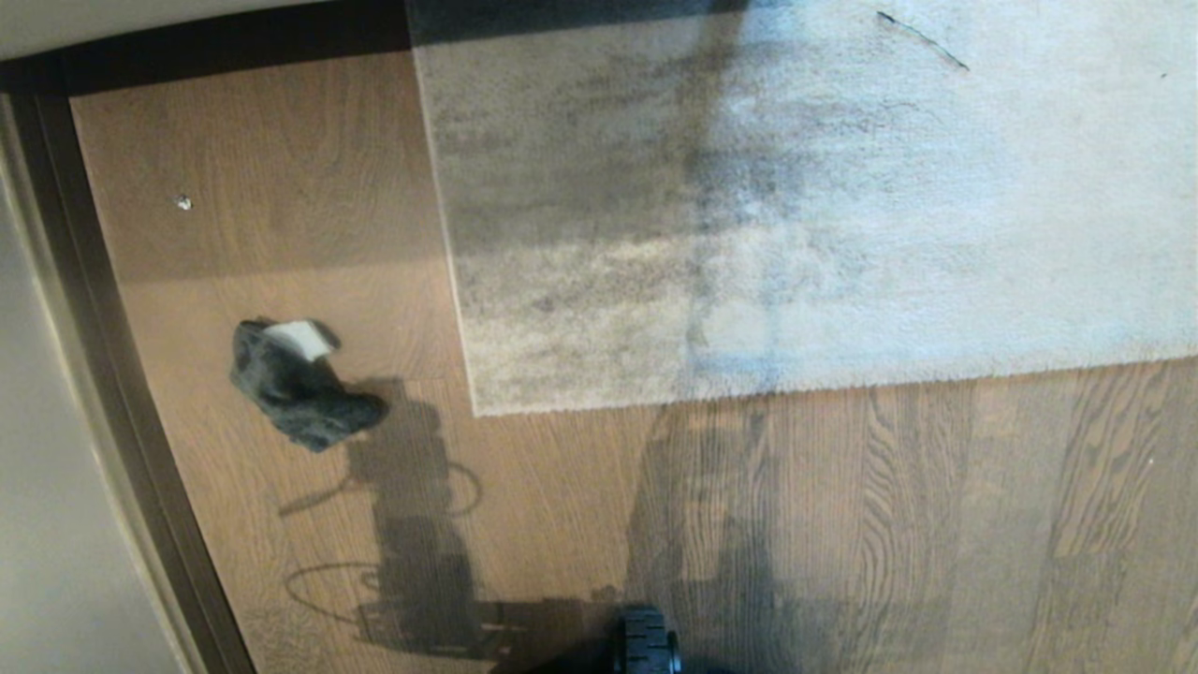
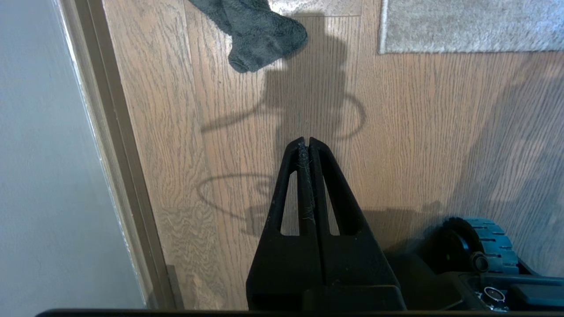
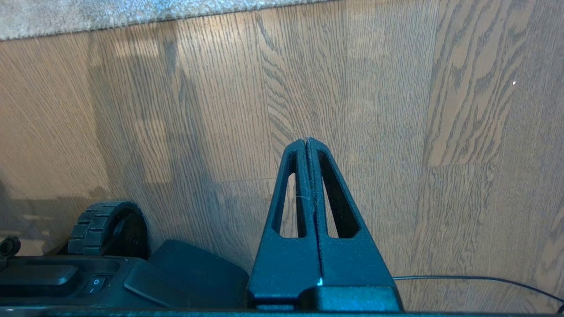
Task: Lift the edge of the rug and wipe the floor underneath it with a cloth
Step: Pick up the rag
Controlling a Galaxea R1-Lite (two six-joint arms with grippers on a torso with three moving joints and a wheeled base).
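A pale grey mottled rug [image 1: 805, 206] lies flat on the brown plank floor [image 1: 842, 524]; its near edge [image 1: 824, 382] and square corner [image 1: 479, 408] face me. A crumpled dark grey cloth [image 1: 298, 382] with a lighter fold lies on the floor left of that corner. The left wrist view shows the cloth [image 2: 257, 33] and the rug corner [image 2: 384, 47] beyond my left gripper [image 2: 306, 140], which is shut and empty above bare planks. My right gripper [image 3: 306, 141] is shut and empty too, short of the rug edge [image 3: 132, 15]. Neither arm shows in the head view.
A dark skirting strip [image 1: 112, 374] and a pale wall [image 1: 47, 468] run along the left side. A small shiny speck [image 1: 183, 202] lies on the planks at the far left. My base wheel [image 1: 646, 641] sits at the near edge. A thin cable [image 3: 476, 278] lies on the floor.
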